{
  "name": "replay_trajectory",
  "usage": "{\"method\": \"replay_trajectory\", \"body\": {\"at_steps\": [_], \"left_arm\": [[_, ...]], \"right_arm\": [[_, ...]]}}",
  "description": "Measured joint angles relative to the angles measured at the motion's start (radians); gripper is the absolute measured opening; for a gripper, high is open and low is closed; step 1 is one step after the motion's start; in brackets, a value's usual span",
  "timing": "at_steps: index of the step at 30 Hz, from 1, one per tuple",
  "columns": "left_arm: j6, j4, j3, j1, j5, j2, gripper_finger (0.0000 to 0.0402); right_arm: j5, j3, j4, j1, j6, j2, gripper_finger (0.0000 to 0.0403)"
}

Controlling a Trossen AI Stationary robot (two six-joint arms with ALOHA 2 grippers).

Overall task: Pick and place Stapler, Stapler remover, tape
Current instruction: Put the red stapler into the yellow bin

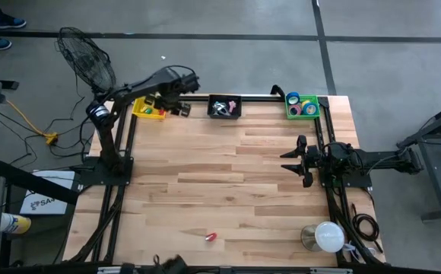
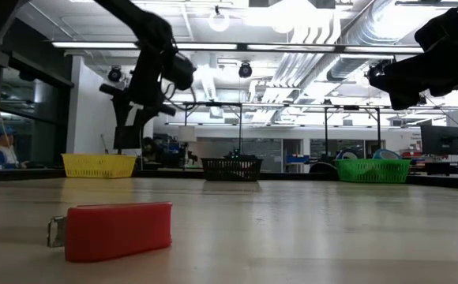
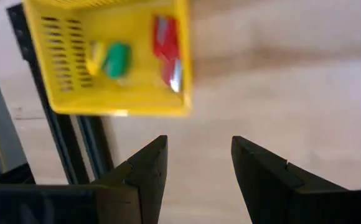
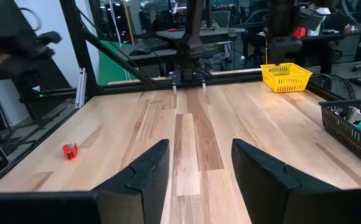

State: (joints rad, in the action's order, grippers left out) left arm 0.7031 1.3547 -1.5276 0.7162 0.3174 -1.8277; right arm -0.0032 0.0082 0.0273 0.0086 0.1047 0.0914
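The left tool (image 1: 181, 105) hangs above the far left part of the worktop (image 1: 228, 190), just beside the yellow basket (image 1: 148, 109). Its 2 fingers (image 3: 142, 177) are spread with nothing between them. In the left wrist view, that basket holds a red stapler (image 3: 166, 48) with a metal edge showing, plus a small green piece (image 3: 116, 59) and a small yellow piece (image 3: 94, 55).

The right tool (image 1: 296, 160) waits over the right side of the worktop, its fingers (image 4: 146, 173) also spread and holding nothing.

3 baskets stand in a row along the far edge. The black basket (image 1: 224, 106) in the middle holds a jumble of small items, some silvery, one pink. The green basket (image 1: 302, 106) at the far right holds the tape (image 1: 307, 104), several ring-shaped rolls in blue, yellow and pink.

Another red stapler (image 1: 210, 237) lies alone on the near part of the worktop, well apart from both tools. In the low view it lies flat on the wood, a metal piece showing at 1 end.
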Motion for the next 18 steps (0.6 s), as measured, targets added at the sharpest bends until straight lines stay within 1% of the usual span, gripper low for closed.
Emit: {"method": "replay_trajectory", "body": {"at_steps": [5,7,13,18], "left_arm": [[0.014,0.023,0.000,-0.134,-0.062,0.009,0.0172],[0.043,0.036,0.001,-0.192,-0.075,0.009,0.0172],[0.180,0.032,0.001,-0.384,-0.076,0.009,0.0172],[0.295,0.027,0.001,-0.552,-0.110,0.009,0.0172]], "right_arm": [[0.000,0.000,0.000,0.000,0.000,0.000,0.0165],[0.000,0.000,0.000,0.000,0.000,0.000,0.0165],[0.000,0.000,0.000,0.000,0.000,0.000,0.0165],[0.000,0.000,0.000,0.000,0.000,0.000,0.0165]]}}
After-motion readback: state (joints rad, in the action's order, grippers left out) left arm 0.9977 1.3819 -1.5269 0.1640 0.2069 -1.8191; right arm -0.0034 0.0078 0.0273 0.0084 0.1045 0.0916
